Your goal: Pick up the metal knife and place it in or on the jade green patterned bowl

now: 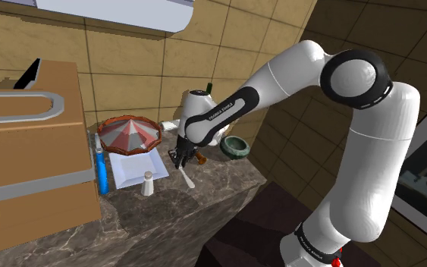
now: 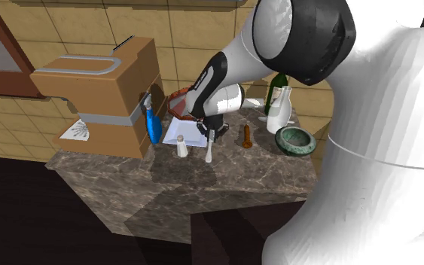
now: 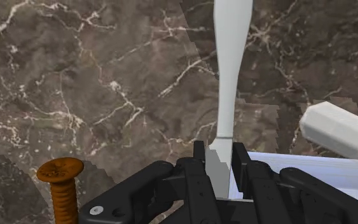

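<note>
**Status.** The gripper [image 3: 220, 151] has its jaws clenched on the knife [image 3: 225, 95], with one black finger against each side of its blade, just past the handle. The knife sits low over the marble counter [image 1: 175, 221], just beside a corner of the white plate [image 3: 311, 170]. The green bowl [image 1: 235, 146] stands well apart from it, towards the shoulder view's right. I cannot tell whether the knife's far end is clear of the stone.

**Risks.**
- The hold is near the middle of a long piece, where the blade meets the handle. I judge that the free length could swing or pivot between the pads under a quick move, and could slip out altogether.
- If the far end rests on the counter, travelling sideways before lifting would drag it and twist the grip.
- The brown peg [image 2: 247, 135] stands between the knife and the bowl, so a low pass could topple it.
- The white shaker [image 1: 148, 183] is near on the other side.
- The bowl looks small beside the knife. Released off-centre, the knife could tip over the rim.

**Orientation.** The long axis runs straight out from the fingertips. In the shoulder view it slants from the gripper towards the counter's front edge. The free end, which flares wider, points away from the hand.
</note>
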Robot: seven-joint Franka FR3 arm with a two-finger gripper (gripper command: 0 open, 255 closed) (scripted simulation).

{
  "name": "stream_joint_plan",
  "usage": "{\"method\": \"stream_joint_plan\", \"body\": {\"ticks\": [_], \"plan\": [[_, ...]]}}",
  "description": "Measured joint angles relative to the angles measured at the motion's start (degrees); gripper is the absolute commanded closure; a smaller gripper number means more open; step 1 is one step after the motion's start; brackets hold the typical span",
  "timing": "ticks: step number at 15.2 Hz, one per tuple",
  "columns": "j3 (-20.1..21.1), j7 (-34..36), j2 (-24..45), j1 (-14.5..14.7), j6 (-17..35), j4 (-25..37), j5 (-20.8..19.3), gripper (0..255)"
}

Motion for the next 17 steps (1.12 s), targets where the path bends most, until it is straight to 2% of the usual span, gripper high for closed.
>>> {"method": "stream_joint_plan", "body": {"ticks": [14,17], "plan": [[1.01,-0.95,-8.33,-0.81,-9.27,1.06,2.07,255],[0.04,-4.36,-9.85,-2.83,-9.53,-0.34,2.85,255]]}}
